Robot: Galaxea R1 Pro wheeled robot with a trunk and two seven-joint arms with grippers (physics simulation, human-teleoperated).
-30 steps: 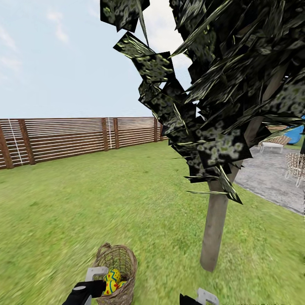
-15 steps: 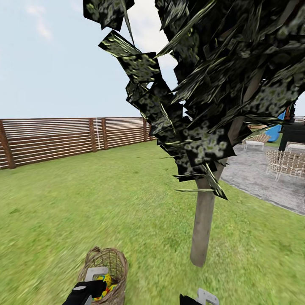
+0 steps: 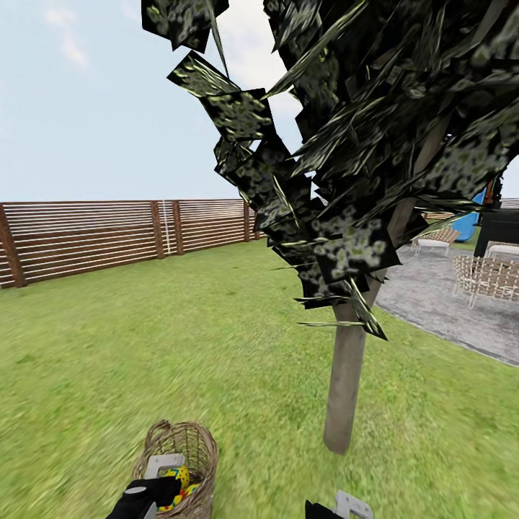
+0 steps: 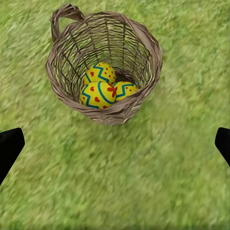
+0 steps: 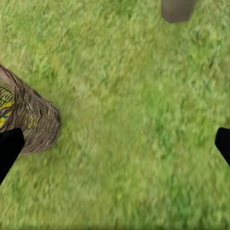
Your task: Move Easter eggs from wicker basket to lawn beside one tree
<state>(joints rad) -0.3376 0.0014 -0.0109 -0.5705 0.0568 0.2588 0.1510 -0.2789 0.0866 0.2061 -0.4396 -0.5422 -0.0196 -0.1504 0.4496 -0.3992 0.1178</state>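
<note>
While the wicker basket (image 4: pixel 104 72) stands upright, three Easter eggs (image 4: pixel 98 94) nestle inside.

Bright, even daylight under a pale blue sky with faint white clouds (image 3: pixel 68 43); no cast shadows fall on the green, yellow-patched grass lawn (image 3: pixel 180 339), whose texture smears into blur close up. The dark blocky tree leaves (image 3: pixel 375 144) look coarse and pixelated. No glare.
</note>
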